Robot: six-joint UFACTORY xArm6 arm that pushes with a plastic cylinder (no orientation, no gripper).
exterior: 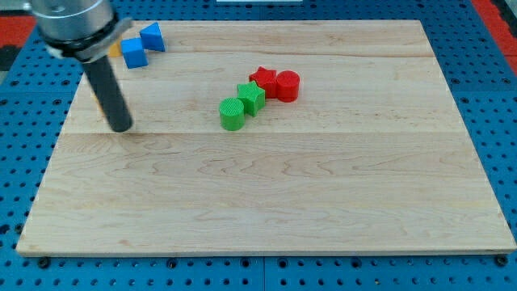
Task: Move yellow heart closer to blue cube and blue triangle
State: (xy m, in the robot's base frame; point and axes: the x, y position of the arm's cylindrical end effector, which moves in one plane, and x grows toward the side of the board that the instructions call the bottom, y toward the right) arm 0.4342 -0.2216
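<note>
- A pale wooden board (266, 194) is lying across a blue pegboard bench (493, 97) dotted with rows of holes; the bench is showing on every side of the board, and a strip of red is peeking in at the view's top corners.
- At the view's left, the arm's grey metal housing (71, 24) is hanging over the board's top left corner, and the dark rod (109, 93) is slanting down from it.
- My tip (121, 128) is resting on the board near its left edge, below the blue blocks and well apart from the green and red ones.
- There is no pincer on this arm, only the rod, so nothing is being clenched, released or grasped.
- A small yellow-orange sliver, likely the yellow heart (115, 48), is showing well below the blue cube (134, 53), mostly hidden behind the rod near its tip; its shape cannot be made out.
- The blue triangle (152, 37) is sitting just to the right of the blue cube, near the board's top edge.
- Towards the middle, the green cylinder (232, 113) is touching the green star (251, 98), which is lying up and to its right.
- The red star (262, 79) is sitting just above the green star, touching the red cylinder (287, 85) to its right.
- No brand, label or writing can be read anywhere.
</note>
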